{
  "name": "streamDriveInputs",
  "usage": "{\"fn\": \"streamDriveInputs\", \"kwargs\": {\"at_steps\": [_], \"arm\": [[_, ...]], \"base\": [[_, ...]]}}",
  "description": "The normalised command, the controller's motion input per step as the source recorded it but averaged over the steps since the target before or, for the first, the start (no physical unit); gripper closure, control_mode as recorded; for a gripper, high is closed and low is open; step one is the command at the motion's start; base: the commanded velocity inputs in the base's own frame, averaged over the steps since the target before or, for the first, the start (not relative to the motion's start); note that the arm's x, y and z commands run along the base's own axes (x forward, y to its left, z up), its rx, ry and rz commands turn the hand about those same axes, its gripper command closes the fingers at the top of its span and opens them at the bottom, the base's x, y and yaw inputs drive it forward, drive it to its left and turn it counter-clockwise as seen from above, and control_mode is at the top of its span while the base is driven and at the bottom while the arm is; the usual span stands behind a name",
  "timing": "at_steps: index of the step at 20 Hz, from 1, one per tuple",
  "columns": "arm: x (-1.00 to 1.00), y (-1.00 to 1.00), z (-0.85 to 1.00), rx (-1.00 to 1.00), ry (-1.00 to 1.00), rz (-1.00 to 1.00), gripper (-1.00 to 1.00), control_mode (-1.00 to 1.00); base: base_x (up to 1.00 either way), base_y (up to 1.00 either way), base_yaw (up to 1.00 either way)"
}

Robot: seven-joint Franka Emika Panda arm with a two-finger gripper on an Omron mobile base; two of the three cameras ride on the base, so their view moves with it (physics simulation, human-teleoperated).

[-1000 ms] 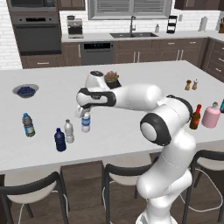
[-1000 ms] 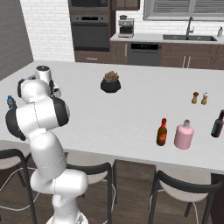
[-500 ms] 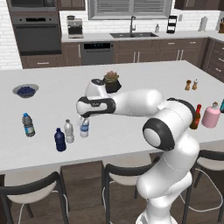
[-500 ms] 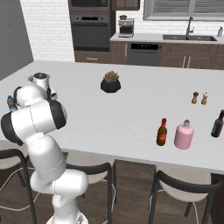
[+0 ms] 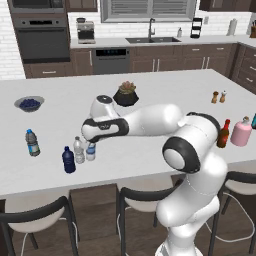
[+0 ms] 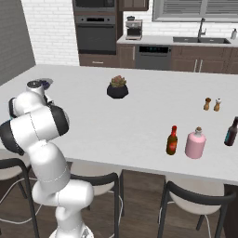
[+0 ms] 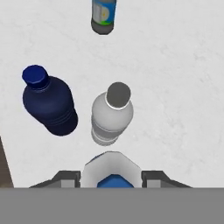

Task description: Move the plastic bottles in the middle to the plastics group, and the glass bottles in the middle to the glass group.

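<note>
The clear plastic bottle with the blue label (image 7: 103, 16) is cut off by the hand view's top edge; the arm hides the hand's fingertips from both base views.

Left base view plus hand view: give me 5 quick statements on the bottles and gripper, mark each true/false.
1. The gripper is closed on a blue-labelled plastic bottle. True.
2. The navy bottle lies on its side. False: it stands upright on the counter.
3. The plain greyish bottle stands between the navy bottle and the held bottle. True.
4. The red-brown glass bottle stands by the navy bottle. False: it stands at the far right end, beside the pink bottle.
5. The dark-capped clear bottle touches the navy bottle. False: it stands apart, further left.
</note>
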Motion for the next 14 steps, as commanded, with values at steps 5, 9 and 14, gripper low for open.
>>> {"fn": "streamDriveInputs", "kwargs": {"at_steps": [5,9,14], "arm": [[-0.05,0.00,0.00,0.00,0.00,0.00,1.00,-1.00],[-0.09,0.00,0.00,0.00,0.00,0.00,1.00,-1.00],[-0.26,0.00,-0.05,0.00,0.00,0.00,1.00,-1.00]], "base": [[0.00,0.00,0.00],[0.00,0.00,0.00],[0.00,0.00,0.00]]}}
